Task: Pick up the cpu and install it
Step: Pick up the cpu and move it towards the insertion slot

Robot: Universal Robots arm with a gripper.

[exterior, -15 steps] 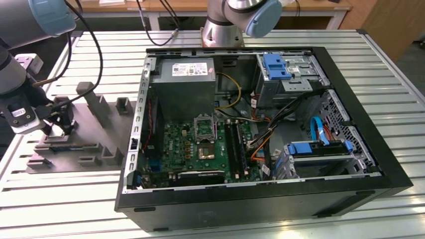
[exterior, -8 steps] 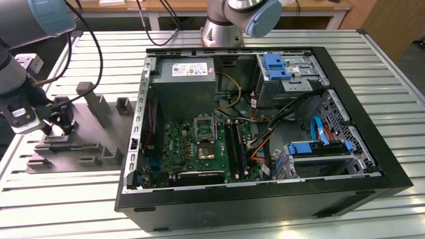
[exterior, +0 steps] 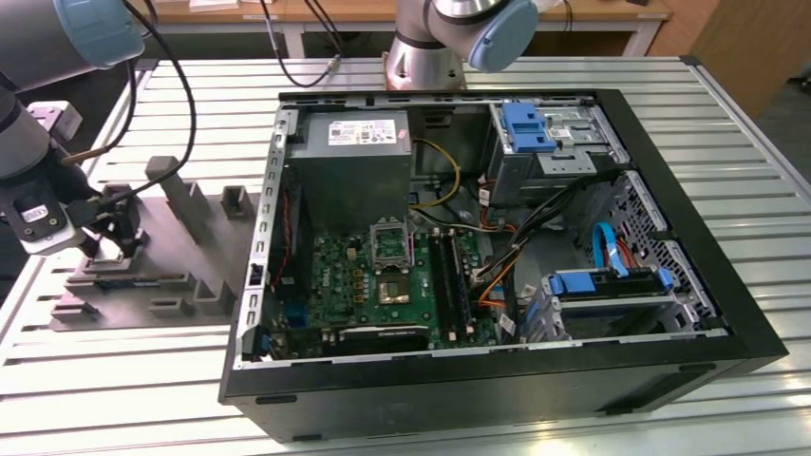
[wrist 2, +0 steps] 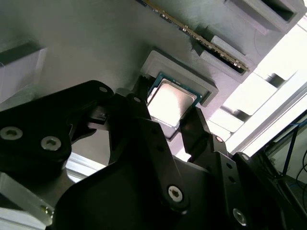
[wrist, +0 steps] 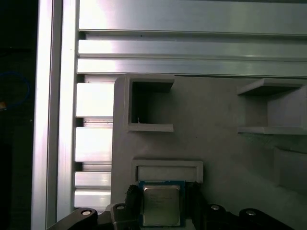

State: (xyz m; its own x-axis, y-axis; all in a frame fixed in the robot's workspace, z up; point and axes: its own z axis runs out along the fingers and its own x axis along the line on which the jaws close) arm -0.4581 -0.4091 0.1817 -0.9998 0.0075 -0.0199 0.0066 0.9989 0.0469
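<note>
**Slatted aluminium bench: cpu pick in hand, chip not lifted**

Bench carries a grey moulded fixture. An open computer case sits just beside it, on the exterior view's right. Landmark = the fixture.

- cpu: lies flat in a raised walled pocket of the fixture, near the fixture edge that faces bare slats. Silver lid is up and a green board edge shows along the pocket wall. Visible in both wrist views; looks fully seated, not tilted.
- gripper: down on the fixture with the cpu centred in its span. Can't tell whether it's clamped on the chip or just bracketing it. The jaws are part open and the chip shows no lift.
- socket: on the board inside the case, well apart from the fixture. Looks unfilled from here.

Judgement: the step is the grasp, so first half of the task, with the install untouched. A lift from here calls for a firm, even hold on two opposite edges and a straight pull out of the pocket. The walls sit close around the chip, so any tilt could snag a corner. The carry from the fixture to the case wants the chip kept level.
</note>
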